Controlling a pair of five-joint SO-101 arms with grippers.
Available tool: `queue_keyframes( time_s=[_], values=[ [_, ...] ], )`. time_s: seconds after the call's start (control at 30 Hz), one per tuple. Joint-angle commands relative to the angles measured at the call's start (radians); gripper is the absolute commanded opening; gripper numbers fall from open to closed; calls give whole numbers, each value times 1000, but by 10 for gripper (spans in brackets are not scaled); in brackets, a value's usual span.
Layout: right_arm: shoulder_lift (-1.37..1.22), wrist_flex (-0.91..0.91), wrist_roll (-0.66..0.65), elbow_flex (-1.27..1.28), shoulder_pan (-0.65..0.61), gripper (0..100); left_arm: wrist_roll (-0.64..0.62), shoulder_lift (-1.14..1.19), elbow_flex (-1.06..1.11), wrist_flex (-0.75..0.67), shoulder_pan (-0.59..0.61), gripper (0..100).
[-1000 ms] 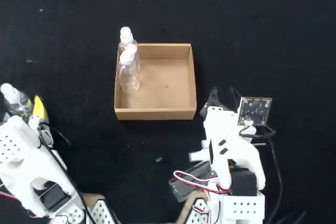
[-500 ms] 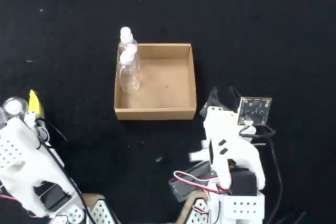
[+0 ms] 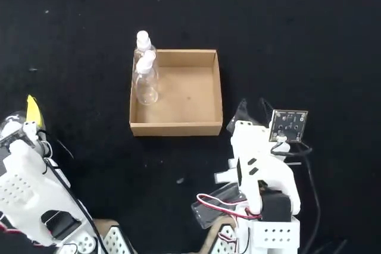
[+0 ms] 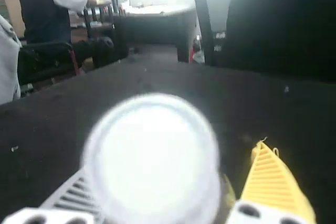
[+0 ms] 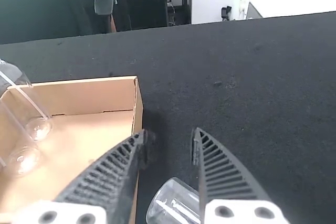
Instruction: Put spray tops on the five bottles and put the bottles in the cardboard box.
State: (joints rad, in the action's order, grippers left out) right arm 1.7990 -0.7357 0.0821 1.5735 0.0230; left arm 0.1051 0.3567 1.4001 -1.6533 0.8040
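The cardboard box (image 3: 202,96) stands mid-table. Two clear bottles with white spray tops, one (image 3: 146,81) in front of the other (image 3: 143,43), stand inside along its left wall. In the right wrist view the box (image 5: 89,90) shows those bottles' bases (image 5: 37,127). My left gripper (image 3: 21,118), with one yellow finger (image 3: 33,110), is at the table's left edge, shut on a bottle (image 3: 11,124). That bottle's white round end (image 4: 152,156) sits between the fingers of the left gripper (image 4: 168,169). My right gripper (image 3: 253,111) is off the box's front right corner. In its own view the right gripper (image 5: 168,135) is part open and empty.
Black cloth covers the table (image 3: 297,46), with bare room behind and to the right of the box. The right arm's white body (image 3: 262,171) and cables occupy the front right. A small camera board (image 3: 290,125) sits beside the right gripper.
My left gripper has turned and risen a little with its bottle, so the yellow finger now points away from the arm. The right arm and the box have not moved.
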Motion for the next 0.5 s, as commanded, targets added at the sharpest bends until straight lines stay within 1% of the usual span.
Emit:
queue_keyframes(
  time_s=[0.0,0.23,0.3,0.4,0.43,0.47],
  values=[
    [93,23,-9,-4,-9,128,40,-43,-19,114,-12,256],
    [93,25,-9,-4,-9,128,23,-44,-15,110,-22,243],
    [93,26,-9,-4,-9,128,23,-44,-15,95,-35,181],
    [93,26,-9,-4,-9,128,23,-44,7,-6,-45,39],
    [93,26,-9,-4,-9,128,23,-44,15,-37,-50,20],
    [93,26,-9,-4,-9,128,25,-44,21,-57,-61,43]
  ],
)
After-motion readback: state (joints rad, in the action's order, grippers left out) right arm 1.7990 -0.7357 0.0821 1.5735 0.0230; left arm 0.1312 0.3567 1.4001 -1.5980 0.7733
